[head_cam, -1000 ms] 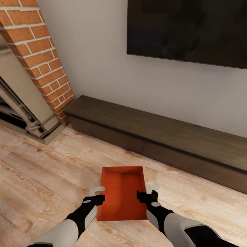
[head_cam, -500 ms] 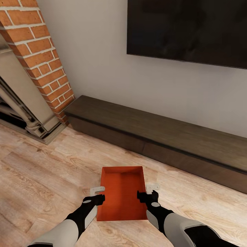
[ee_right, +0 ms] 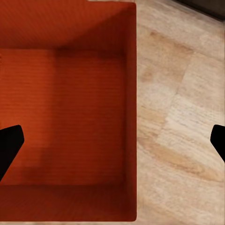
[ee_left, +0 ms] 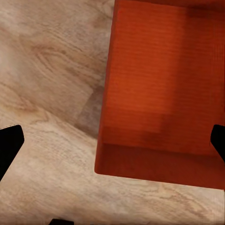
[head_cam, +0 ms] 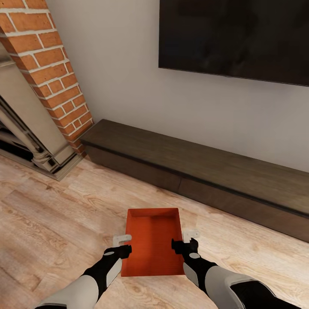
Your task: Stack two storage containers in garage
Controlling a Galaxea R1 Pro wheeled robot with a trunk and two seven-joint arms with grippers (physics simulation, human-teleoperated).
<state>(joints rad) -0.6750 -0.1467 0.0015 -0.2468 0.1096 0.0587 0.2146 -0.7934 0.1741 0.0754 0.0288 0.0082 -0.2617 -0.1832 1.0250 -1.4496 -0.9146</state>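
At the far left stood the red-brick fireplace [head_cam: 51,68], and beside it the low dark wooden cabinet [head_cam: 193,171] ran along the cream wall under the black wall TV [head_cam: 236,38]. Nearer the robot, the left gripper [head_cam: 122,243] sat at the left wall of the storage container [head_cam: 151,240], its fingers spread wide, one over the wood-plank floor [head_cam: 51,223] and one over the box's inside, so that the wall lay between them without being pinched. The container rested on the planks in the living room, well short of the cabinet, open side up and empty. Its long axis ran away from the robot toward the wall, a short end facing the robot. The right gripper [head_cam: 185,241] straddled the right wall in the same way, its fingers apart and the rim between them. In the right wrist view the container [ee_right: 65,108] showed a flat floor and thin upright walls. It looked stiff and light, probably a plain rigid box that would not sag, though its smooth sides might slip under a weak pinch. The sensible hold seemed to be the two long walls near their middles, one gripper to each, so the load would stay level when lifted.
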